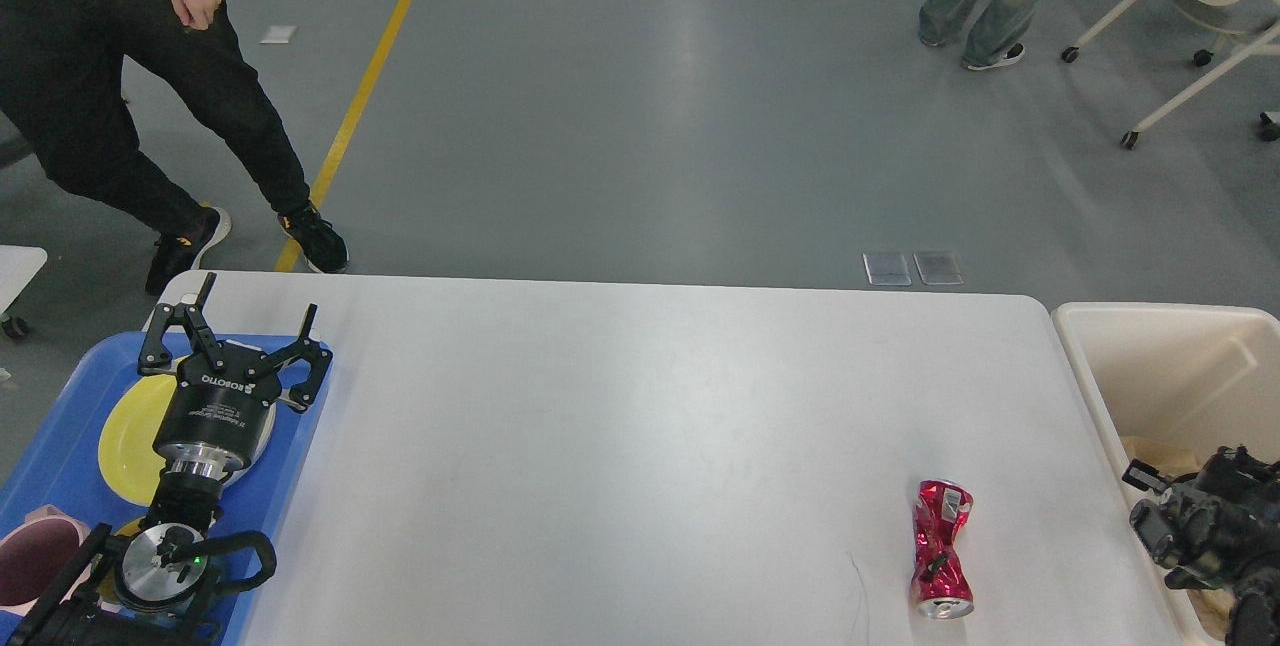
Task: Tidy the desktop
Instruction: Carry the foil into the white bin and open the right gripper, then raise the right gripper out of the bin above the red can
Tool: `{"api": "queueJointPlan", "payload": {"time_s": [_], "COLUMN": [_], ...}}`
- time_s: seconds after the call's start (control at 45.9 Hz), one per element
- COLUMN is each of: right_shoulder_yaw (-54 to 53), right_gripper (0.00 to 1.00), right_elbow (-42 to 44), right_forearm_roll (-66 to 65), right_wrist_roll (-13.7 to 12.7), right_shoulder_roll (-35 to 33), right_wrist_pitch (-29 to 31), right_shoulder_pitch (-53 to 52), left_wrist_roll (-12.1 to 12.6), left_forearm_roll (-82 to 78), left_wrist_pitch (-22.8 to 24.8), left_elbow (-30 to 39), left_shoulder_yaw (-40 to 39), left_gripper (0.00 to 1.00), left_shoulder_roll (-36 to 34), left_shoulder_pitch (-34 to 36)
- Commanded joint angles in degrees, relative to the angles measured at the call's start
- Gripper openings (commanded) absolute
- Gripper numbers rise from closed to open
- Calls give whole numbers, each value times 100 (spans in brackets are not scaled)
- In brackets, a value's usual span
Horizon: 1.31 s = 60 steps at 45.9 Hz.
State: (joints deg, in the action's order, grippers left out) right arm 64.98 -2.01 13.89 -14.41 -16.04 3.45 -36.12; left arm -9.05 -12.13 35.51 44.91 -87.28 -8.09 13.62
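The white desktop (620, 446) fills the middle of the head view, its far edge running left to right with rounded corners. At about 8 o'clock the left gripper (250, 321) hangs over the blue tray (290, 466) beside the desktop's left edge, its two fingers spread wide with nothing between them, above a yellow plate (125, 446). At about 4 o'clock the right gripper (1150, 516) sits dark and bunched over the cream-white bin (1150, 366); whether its fingers are apart I cannot tell. A crushed red can (941, 550) lies on its side near the desktop's right edge, at 5 o'clock, well apart from both grippers. Bare white surface stretches between can and tray.
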Motion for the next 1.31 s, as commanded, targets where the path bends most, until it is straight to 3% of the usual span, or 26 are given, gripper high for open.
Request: {"api": "queueJointPlan", "payload": {"time_s": [0.0,0.196,0.414,0.61,0.937,1.286], "right_shoulder_yaw": [-178,-380,-188,524,657,341], "right_gripper": [100,100,100,100,100,100], "right_elbow": [-54,-703,-2548,-4183,-6135,-8657], "right_forearm_roll": [-9,-491,-1511,-1591,-1565,-1081], "right_wrist_roll": [0,35,0,-18,-44,-35], "right_shoulder_roll": [-145,-681,-937,-866,-568,-479], "right_wrist_pitch": [24,129,858,2184,5103,5155], "right_shoulder_pitch": [-150,-1037,-2802,-4956,-8024,-10802], "left_wrist_roll": [0,0,0,9,0,0], "left_forearm_roll": [0,0,0,-9,0,0], "left_wrist_pitch": [0,0,0,0,0,0], "left_elbow": [0,0,0,0,0,0], "left_shoulder_yaw": [0,9,0,0,0,0], "left_gripper": [96,96,96,96,96,96], "left_shoulder_roll": [0,0,0,0,0,0], "left_shoulder_pitch": [0,0,0,0,0,0]}}
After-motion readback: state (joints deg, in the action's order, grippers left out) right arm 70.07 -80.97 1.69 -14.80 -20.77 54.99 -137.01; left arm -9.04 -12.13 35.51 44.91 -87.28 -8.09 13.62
